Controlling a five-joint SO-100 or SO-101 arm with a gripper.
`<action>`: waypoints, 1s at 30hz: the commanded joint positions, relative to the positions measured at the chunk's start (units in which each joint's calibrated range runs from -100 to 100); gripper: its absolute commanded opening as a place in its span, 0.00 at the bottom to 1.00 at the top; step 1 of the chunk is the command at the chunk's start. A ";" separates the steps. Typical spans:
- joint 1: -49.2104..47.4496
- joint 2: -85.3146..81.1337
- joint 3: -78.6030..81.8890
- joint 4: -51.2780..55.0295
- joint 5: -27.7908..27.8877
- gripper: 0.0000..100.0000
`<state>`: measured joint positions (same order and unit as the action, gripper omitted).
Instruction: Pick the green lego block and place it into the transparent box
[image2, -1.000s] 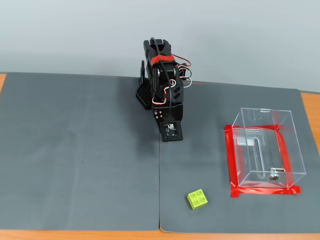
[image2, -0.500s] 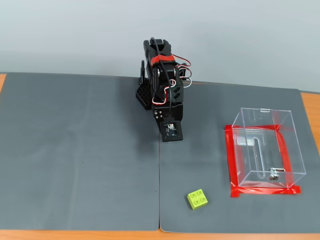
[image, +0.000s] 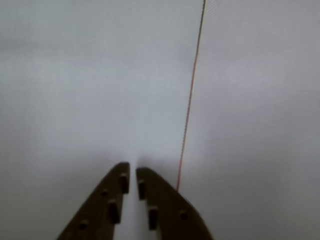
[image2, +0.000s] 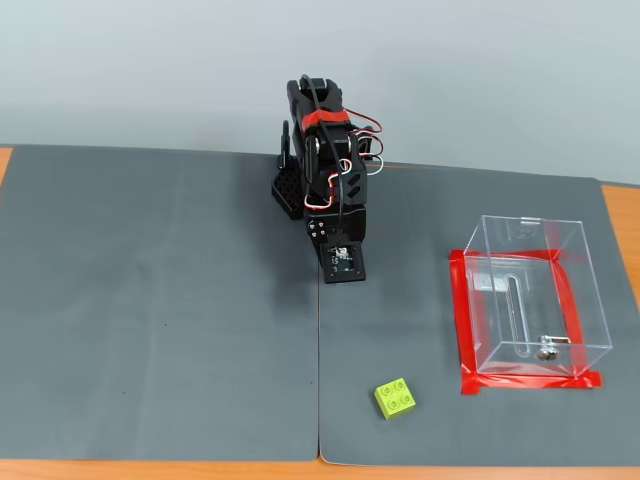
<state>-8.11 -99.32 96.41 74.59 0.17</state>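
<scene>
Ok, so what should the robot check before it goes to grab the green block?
1. Green block in plain sight on the gray mat, studs up: ok.
2. Nothing lying between the arm and the block: ok.
3. Gripper empty: ok, nothing shows between its fingers in the wrist view.
4. Gripper wide enough to fit the block: not ok, the fingertips sit nearly together.
5. Clear box open on top and upright inside its red tape: ok.
6. Block seen by the wrist camera: not ok, it shows only mat and the seam.
</scene>
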 joint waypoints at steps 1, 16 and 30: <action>-0.51 0.08 -3.92 0.06 0.27 0.02; -0.44 8.73 -8.71 -3.06 0.22 0.02; -0.44 38.57 -33.50 -11.39 -0.20 0.02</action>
<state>-8.18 -67.03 71.53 64.09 0.22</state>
